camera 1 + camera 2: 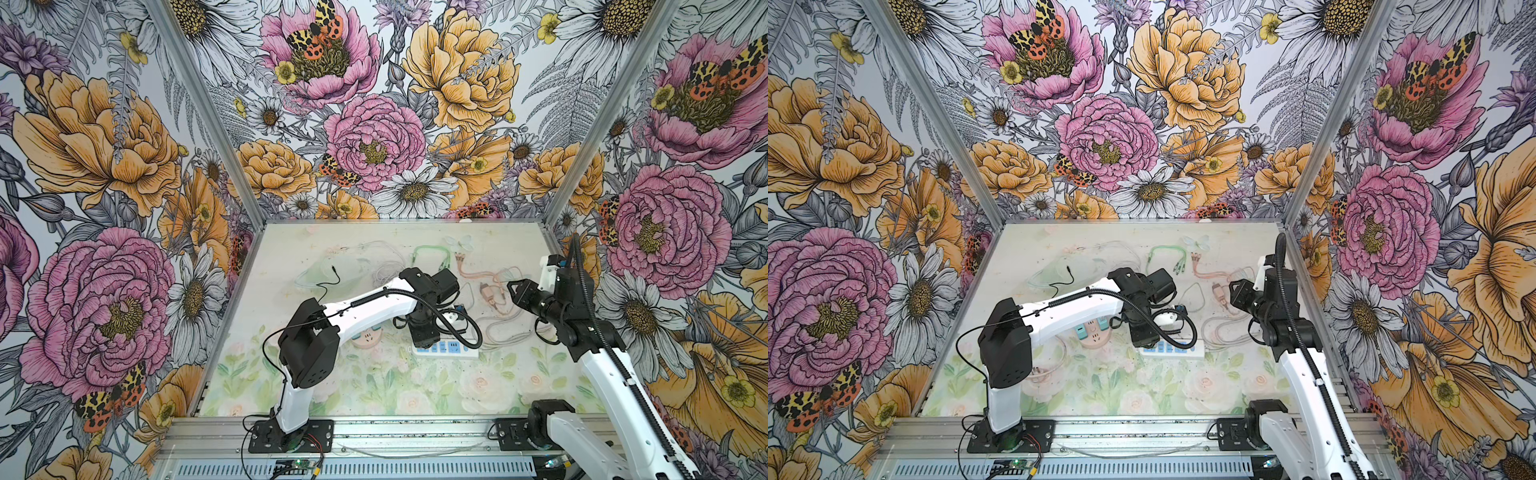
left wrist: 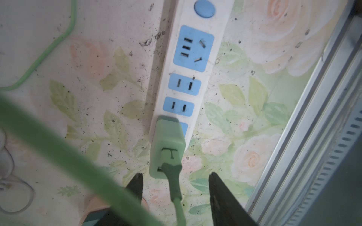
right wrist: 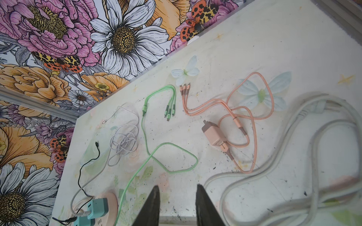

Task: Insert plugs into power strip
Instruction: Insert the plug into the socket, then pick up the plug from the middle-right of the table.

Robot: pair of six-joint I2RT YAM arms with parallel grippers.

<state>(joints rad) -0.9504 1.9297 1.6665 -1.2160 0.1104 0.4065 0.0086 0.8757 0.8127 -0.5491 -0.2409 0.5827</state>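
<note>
A scuffed, flower-printed surface (image 1: 415, 390) carries a white power strip (image 1: 444, 349), with a round pink power strip (image 1: 368, 338) near it. Farther back lie a pink-brown plug (image 3: 214, 136) on its cable, a looping green cable (image 3: 166, 144), a tangled white cable (image 3: 123, 144) — and a thick grey cord (image 3: 315, 156).

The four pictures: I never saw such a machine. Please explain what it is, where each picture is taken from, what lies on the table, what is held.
Two robot arms, each ending in a two-fingered gripper. Both top views look down on the whole table; each wrist view comes from a camera on one arm. The left gripper stands open around the green plug, which sits in the white power strip, without touching it. The right gripper is open and empty. The pink plug lies loose; two teal plugs sit in a round pink strip. Nothing is held.
</note>
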